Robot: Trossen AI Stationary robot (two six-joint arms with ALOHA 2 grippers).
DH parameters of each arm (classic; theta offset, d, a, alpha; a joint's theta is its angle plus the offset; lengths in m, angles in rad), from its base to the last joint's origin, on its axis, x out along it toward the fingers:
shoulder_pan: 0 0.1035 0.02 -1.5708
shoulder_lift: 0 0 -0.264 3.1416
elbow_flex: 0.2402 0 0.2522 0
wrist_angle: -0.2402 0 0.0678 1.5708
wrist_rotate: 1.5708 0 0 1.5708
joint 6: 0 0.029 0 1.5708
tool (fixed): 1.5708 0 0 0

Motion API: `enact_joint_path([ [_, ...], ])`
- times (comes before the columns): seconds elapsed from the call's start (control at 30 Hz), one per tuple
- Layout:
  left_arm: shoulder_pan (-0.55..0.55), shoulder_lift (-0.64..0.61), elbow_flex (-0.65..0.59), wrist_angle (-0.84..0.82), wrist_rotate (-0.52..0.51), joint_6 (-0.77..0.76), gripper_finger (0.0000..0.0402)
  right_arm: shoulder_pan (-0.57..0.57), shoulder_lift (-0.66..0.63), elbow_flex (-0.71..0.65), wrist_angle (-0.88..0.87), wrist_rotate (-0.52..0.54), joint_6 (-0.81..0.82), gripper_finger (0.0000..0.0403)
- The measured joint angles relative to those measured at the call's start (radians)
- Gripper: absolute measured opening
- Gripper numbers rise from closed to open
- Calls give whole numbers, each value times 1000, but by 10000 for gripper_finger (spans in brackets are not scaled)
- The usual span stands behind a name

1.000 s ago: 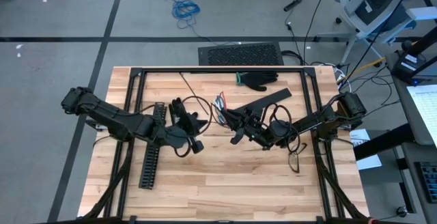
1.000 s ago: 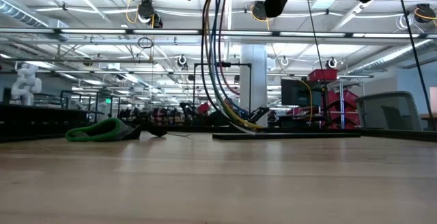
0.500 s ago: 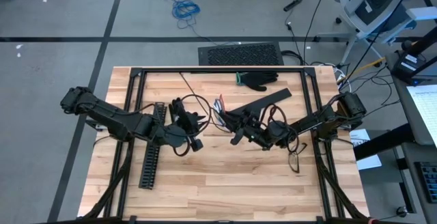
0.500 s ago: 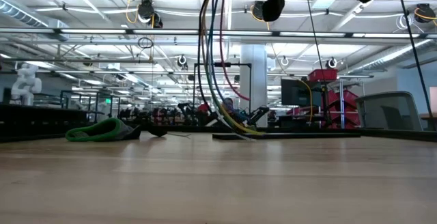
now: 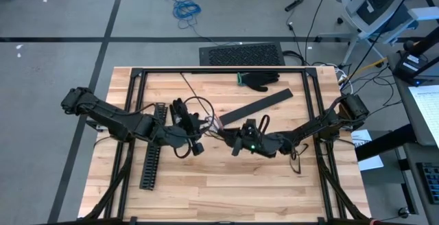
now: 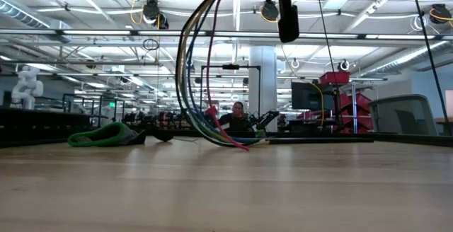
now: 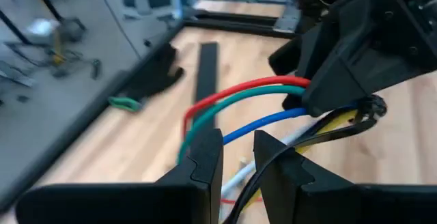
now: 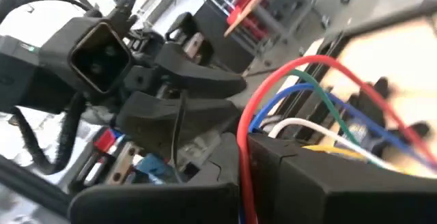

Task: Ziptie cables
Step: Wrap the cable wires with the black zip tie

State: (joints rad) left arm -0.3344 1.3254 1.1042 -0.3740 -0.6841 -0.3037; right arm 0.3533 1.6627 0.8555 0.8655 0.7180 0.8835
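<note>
The cables (image 5: 214, 123), red, green, blue, white and yellow wires, run between my two grippers above the table's middle. In the low view the cables (image 6: 195, 83) hang in a bowed loop whose ends (image 6: 237, 144) rest on the wood. My right gripper (image 5: 233, 137) is shut on the bundle. My left gripper (image 5: 199, 130) faces it closely, and in the left wrist view the left gripper (image 7: 237, 159) has its fingers slightly apart, with the wires passing at and between their tips. My left gripper has a white wire and a thin dark strand (image 7: 235, 183) running through the gap between its fingers; whether the fingers touch them I cannot tell. My right gripper pinches the cable bundle between its two fingers, and the wires fan out from the fingertips (image 8: 254, 132). It comes at them about level from the table's right. The bundle hangs slack below, its ends on the table.
A black slotted channel (image 5: 152, 153) lies at the left under my left arm. A flat black bar (image 5: 255, 106) and a black glove with a green cuff (image 5: 259, 81) lie toward the far edge. A black frame (image 5: 219, 70) borders the table.
My right gripper has gone down and toward the table's near edge, and has rolled about its own line. The cables went with it. Their hanging loop has bowed out wider and their lower ends have slid along the table.
</note>
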Motion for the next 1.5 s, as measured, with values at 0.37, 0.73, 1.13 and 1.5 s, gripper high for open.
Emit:
enact_joint_path([
  [0.37, -52, 180, -14, 2, 143, -81, 80, 71, 0, 0, -192, -78, 322, 1],
  [0.73, -96, 255, -15, -160, 138, -84, 80, 87, 0, 0, -498, -189, 525, 1],
  [1.13, -100, 255, -15, -382, 168, -70, 80, 46, 0, 0, -732, -481, 597, 0],
  [1.5, -148, 165, -31, -641, 179, 4, 80, 15, 0, 0, -810, -551, 600, 1],
])
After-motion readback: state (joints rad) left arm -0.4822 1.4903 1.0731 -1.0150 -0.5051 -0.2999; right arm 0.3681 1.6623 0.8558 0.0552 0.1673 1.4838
